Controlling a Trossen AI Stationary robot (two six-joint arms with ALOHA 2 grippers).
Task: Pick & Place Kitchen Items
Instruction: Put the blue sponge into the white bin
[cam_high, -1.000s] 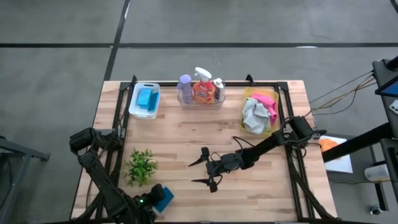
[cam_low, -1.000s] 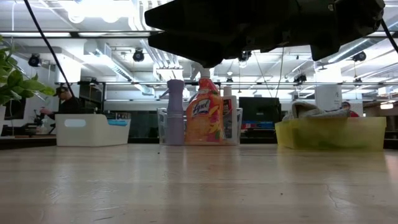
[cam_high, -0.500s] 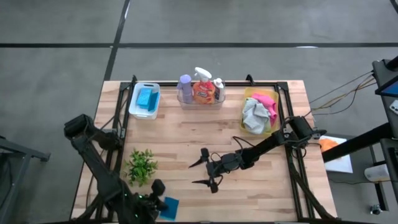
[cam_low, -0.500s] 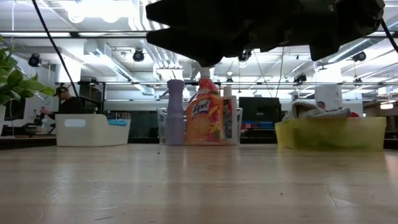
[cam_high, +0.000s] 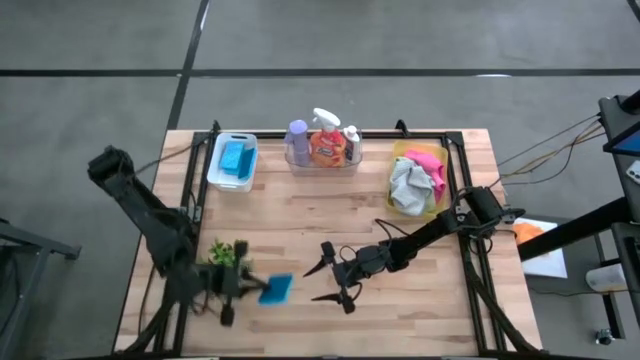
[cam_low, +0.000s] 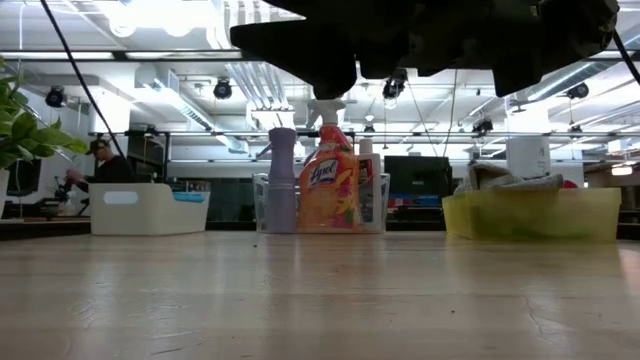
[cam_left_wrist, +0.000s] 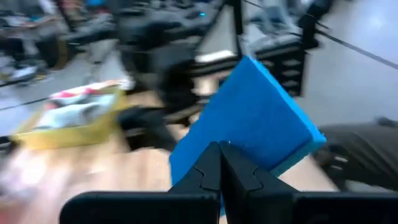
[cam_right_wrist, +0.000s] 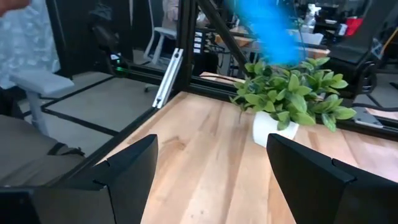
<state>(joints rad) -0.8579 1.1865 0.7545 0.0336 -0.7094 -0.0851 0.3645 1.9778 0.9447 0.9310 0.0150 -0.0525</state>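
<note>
While the left gripper (cam_high: 262, 291) is pinching a blue sponge (cam_high: 276, 289) near the table's (cam_high: 420, 300) front-left corner, the right gripper (cam_high: 322, 277) is waiting mid-table, fingers spread

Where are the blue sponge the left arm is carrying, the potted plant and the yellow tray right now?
blue sponge (cam_high: 276, 290): high view, centre of its top face.
potted plant (cam_right_wrist: 292, 99): right wrist view, its leaves.
yellow tray (cam_low: 530, 216): low view, its front wall.
</note>
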